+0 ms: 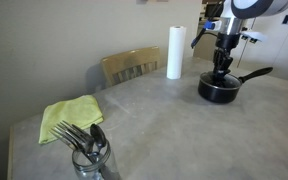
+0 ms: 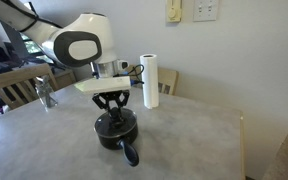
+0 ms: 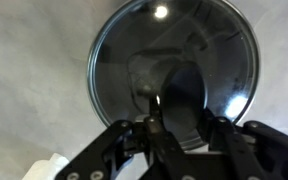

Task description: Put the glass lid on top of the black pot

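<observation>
The black pot (image 1: 219, 90) stands on the table at the far right, its long handle pointing right; it also shows in an exterior view (image 2: 115, 133) with the handle toward the camera. The glass lid (image 3: 134, 40), round with a metal rim, lies over the pot's mouth. My gripper (image 3: 181, 122) reaches straight down over the pot (image 1: 221, 72) (image 2: 115, 114). Its two fingers flank the lid's black knob (image 3: 181, 92) and look closed against it. The pot's inside is hidden under the lid.
A white paper towel roll (image 1: 174, 52) (image 2: 150, 80) stands behind the pot. A wooden chair (image 1: 129, 65) is at the table's far edge. A yellow-green cloth (image 1: 69, 117) and a glass holding forks and a spoon (image 1: 89, 150) sit at the near left corner.
</observation>
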### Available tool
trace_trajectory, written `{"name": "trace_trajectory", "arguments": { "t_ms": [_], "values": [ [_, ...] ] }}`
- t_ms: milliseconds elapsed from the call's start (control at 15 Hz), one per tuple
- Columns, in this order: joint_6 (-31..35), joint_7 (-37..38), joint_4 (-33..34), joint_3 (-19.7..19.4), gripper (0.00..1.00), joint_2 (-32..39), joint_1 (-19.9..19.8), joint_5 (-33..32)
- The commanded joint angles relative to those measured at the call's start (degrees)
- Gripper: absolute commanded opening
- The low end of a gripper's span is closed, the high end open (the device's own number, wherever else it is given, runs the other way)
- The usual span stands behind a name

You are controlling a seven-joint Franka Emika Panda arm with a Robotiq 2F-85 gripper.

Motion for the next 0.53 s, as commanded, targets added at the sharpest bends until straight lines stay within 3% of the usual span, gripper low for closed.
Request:
{"name": "trace_trajectory", "arguments": {
  "t_ms": [0,133,200,267,467],
  "values": [
    [-1.3,2.0,-1.8,0.1,0.12,-1.8,-0.2,1.1],
    [-1.9,3.5,-1.3,0.2,0.12,-1.8,-0.4,2.0],
    [-1.8,4.1,-1.2,0.2,0.52,-1.9,-0.5,2.3],
    [-1.4,5.0,-1.0,0.1,0.64,-2.1,-0.5,2.4],
    [-1.3,6.6,-0.5,-0.1,0.84,-3.4,-0.5,2.7]
  ]
}}
